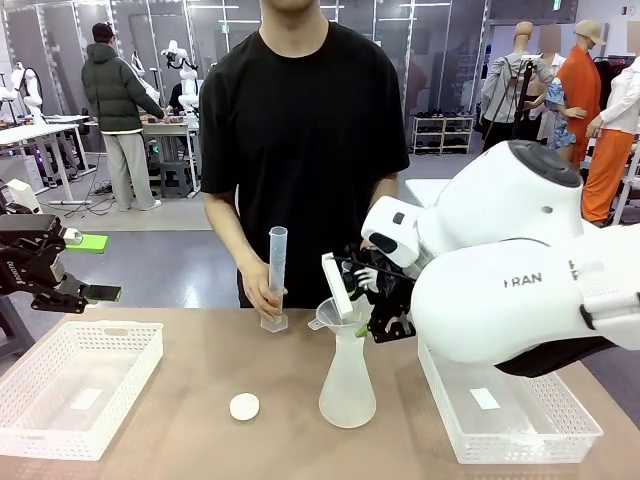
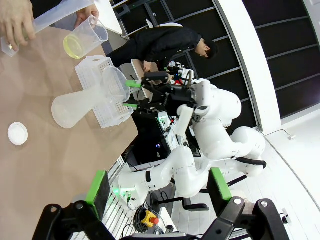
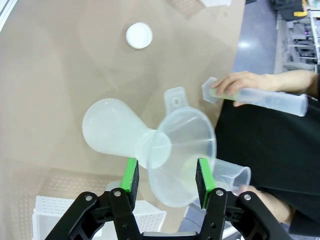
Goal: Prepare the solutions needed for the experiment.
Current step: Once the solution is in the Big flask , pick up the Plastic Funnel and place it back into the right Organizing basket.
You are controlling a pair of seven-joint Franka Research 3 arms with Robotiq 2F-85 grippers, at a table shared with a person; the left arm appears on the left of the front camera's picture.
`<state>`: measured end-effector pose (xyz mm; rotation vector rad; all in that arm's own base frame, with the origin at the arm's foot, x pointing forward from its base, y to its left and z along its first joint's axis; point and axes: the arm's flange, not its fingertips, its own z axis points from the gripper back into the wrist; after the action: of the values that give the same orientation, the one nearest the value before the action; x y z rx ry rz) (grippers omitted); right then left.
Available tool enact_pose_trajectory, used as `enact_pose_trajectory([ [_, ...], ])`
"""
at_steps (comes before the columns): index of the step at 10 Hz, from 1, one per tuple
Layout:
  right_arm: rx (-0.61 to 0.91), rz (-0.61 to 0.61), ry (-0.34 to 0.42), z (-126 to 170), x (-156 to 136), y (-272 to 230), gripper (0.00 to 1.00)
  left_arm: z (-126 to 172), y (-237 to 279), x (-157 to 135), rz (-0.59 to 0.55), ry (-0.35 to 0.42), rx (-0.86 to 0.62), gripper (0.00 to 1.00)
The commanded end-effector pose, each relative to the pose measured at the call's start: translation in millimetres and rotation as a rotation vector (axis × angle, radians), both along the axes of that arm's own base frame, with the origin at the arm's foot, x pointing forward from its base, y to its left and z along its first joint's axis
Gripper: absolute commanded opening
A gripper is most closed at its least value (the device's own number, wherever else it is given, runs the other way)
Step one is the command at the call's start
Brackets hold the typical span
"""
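**A:** Pouring stage, I'd say. The frosted conical flask (image 1: 347, 385) stands upright on the table (image 1: 200, 440) with a clear plastic funnel (image 1: 333, 312) seated in its neck. The right pincer (image 3: 166, 169) is partway open at the funnel's rim, not gripping it.

**B:** And the solution (image 2: 74, 46)?

**A:** Pale yellow-green, a shallow pool in the bottom of a clear spouted beaker (image 2: 89, 35). The person holds that near the funnel's rim. The flask's belly looks dry, though through that milky wall I can't be certain.

**B:** The other hand?

**A:** The person's hand (image 1: 260, 292) wraps a tall, clear graduated cylinder (image 1: 277, 262), its foot on the table near the flask.

**B:** Left pincer (image 1: 95, 268)?

**A:** Wide open with nothing in it, off at the left side and well apart from the flask.

**B:** So what's next?

**A:** By my reckoning the liquid goes through the funnel. That calls for a firm, level hold, because smooth, light plastic perched on a narrow neck would tip easily. A small white round cap (image 1: 244, 406) lies flat on the table, near the flask.
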<state>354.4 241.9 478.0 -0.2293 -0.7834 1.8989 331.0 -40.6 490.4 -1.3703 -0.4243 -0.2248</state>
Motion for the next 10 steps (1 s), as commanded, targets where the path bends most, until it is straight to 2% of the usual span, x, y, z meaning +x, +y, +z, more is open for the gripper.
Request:
enact_pose_trajectory([
  [1,0.036,-0.016,-0.082,33.9,-21.7,-5.0,0.59,2.7,-2.7,1.7,-0.002,-0.016,-0.025,1.0],
  [4,-0.004,-0.051,-0.169,77.4,-31.7,-35.1,0.59,2.7,-2.7,1.7,-0.002,-0.016,-0.025,1.0],
  [6,-0.05,-0.116,-0.211,107.3,-33.1,-79.4,0.59,2.7,-2.7,1.7,-0.002,-0.016,-0.025,1.0],
  [10,-0.122,-0.288,-0.205,131.6,-41.1,-132.4,0.59,2.7,-2.7,1.7,-0.002,-0.016,-0.025,1.0],
])
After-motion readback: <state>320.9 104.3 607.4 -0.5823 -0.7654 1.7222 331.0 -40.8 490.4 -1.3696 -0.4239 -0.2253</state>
